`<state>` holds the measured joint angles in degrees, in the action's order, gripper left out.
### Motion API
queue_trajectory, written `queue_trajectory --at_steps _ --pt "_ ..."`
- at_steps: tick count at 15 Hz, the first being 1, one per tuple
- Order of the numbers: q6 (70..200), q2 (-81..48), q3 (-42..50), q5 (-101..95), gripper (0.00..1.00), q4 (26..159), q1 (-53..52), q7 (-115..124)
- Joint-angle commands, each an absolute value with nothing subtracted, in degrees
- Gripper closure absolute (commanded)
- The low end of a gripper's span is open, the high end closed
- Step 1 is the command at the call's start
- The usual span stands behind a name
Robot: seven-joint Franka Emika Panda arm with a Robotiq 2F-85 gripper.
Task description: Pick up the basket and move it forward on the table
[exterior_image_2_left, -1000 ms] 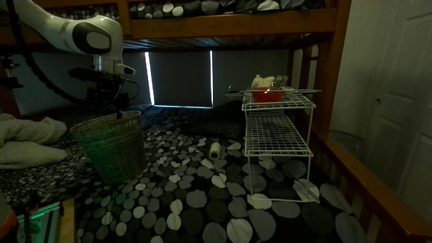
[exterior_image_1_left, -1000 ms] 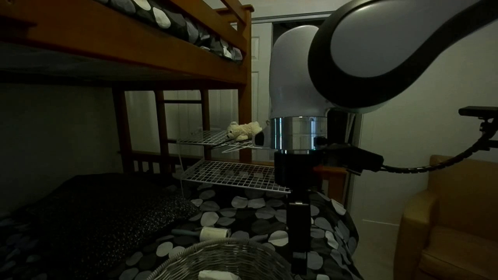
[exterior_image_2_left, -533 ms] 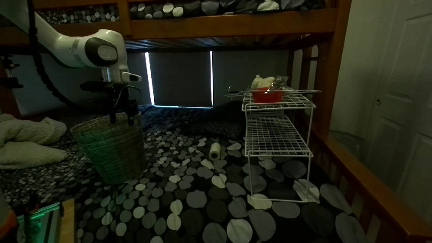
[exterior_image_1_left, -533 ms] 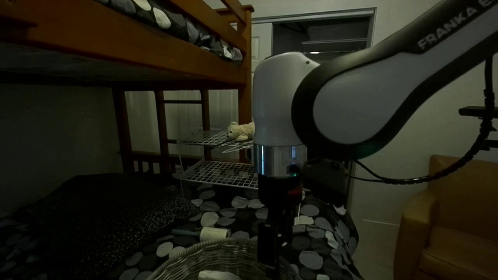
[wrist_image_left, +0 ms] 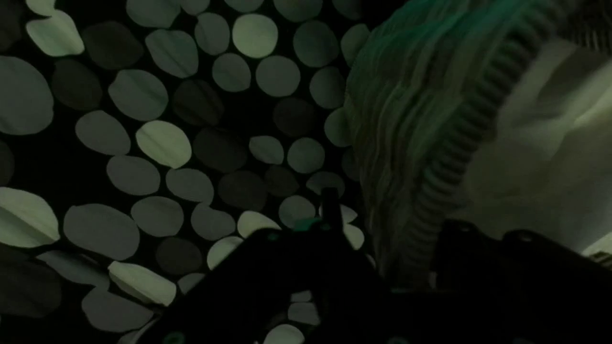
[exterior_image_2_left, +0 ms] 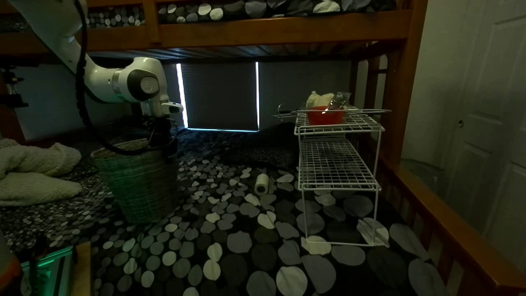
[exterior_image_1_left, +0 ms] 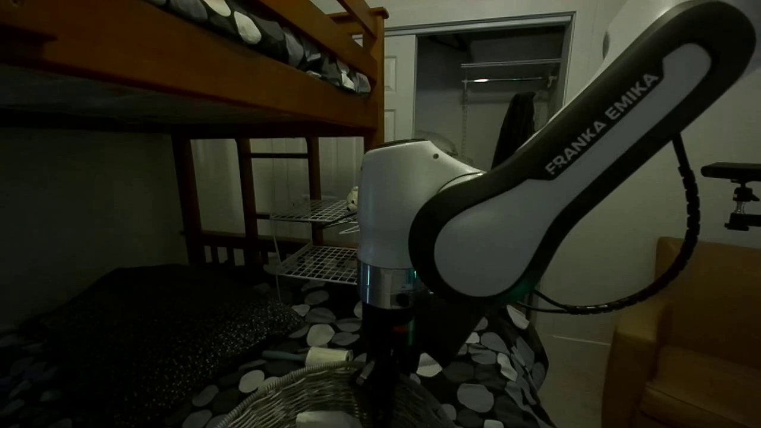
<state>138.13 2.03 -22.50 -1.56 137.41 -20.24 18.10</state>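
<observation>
The pale woven basket [exterior_image_2_left: 135,185] stands on the lower bunk bed [exterior_image_2_left: 230,263], whose black cloth has white and grey circles. In an exterior view only the basket's upper part [exterior_image_1_left: 285,395] shows, at the bottom edge. My gripper [wrist_image_left: 392,220] straddles the braided rim [wrist_image_left: 449,148] in the wrist view, one finger [wrist_image_left: 330,210] outside the wall and the other inside. Cloth shows between the outer finger and the wall, so the jaws stand open; the inner finger is close against the rim, contact unclear. Pale material [wrist_image_left: 535,162] lies inside the basket.
A white wire rack [exterior_image_2_left: 339,160] with a red bowl [exterior_image_2_left: 324,116] and a pale plush toy on top stands on the cloth. A lint roller [exterior_image_2_left: 261,184] lies between basket and rack. The bunk bed's wooden rail [exterior_image_2_left: 283,31] runs overhead. A fleece blanket [exterior_image_2_left: 37,172] lies beside the basket.
The arm has come down and across to the basket, bringing the gripper from above the rim to around it. The basket has shifted slightly towards the rack. The jaws look narrower than before.
</observation>
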Motion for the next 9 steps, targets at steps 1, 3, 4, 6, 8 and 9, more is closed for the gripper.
queue_trajectory --at_steps 1,3,4,6,8,9 --pt "141.8 -1.8 -22.6 -4.6 0.89 135.5 -20.8 22.7" --pt "141.1 -2.4 -22.4 -4.2 1.0 134.3 -21.0 21.5" --pt "139.7 -2.4 -22.4 -2.8 1.0 133.6 -21.2 19.1" --pt "139.7 -1.7 -22.6 0.9 0.98 133.6 -21.4 12.8" --pt "142.4 1.2 -22.0 6.1 0.98 134.9 -20.8 8.2" --pt "143.8 3.3 -21.4 8.9 0.98 136.1 -20.3 9.0"
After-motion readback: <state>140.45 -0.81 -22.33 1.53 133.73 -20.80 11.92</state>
